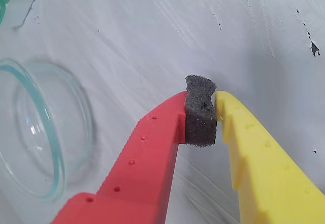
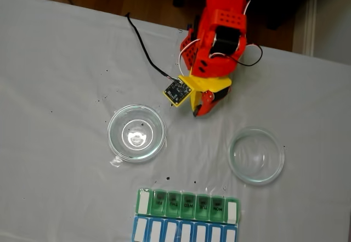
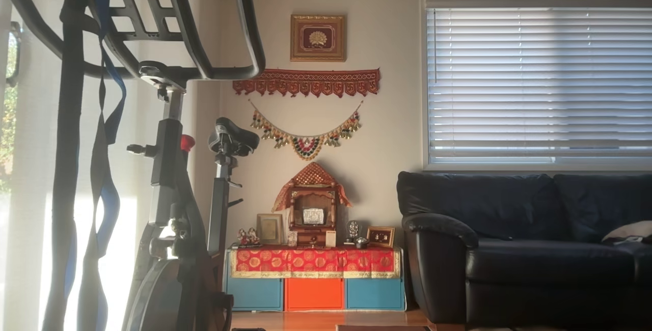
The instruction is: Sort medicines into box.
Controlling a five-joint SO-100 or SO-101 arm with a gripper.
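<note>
The gripper (image 1: 216, 113) has its red finger and yellow finger pressed together, with only the grey foam pad (image 1: 200, 112) squeezed between them; I see no pill in the pinch. In the fixed view the gripper (image 2: 202, 109) hangs close under the arm's base, above and between the two glass dishes.

I take the pill box (image 2: 186, 204) as the landmark. It lies at the lower edge of the cloth-covered table (image 2: 55, 61), its green lids closed as far as I can tell, with a blue row joined just below. The left dish (image 2: 136, 133) stands above the box's left end, and the right dish (image 2: 256, 155) above and beyond its right end; the gripper is well apart from the box, further up. I cannot find any medicines in the dishes or on the cloth (a few dark specks on the cloth are too small to name).

As a judgement: such bead-like pills would be very light, hard and smooth, so they roll and slip away easily. The soft foam should help. A pill is best pinched across its middle, gently, with the fingers coming straight from above. The glass dishes are fragile and slide easily, so their rims should not be pushed.
</note>
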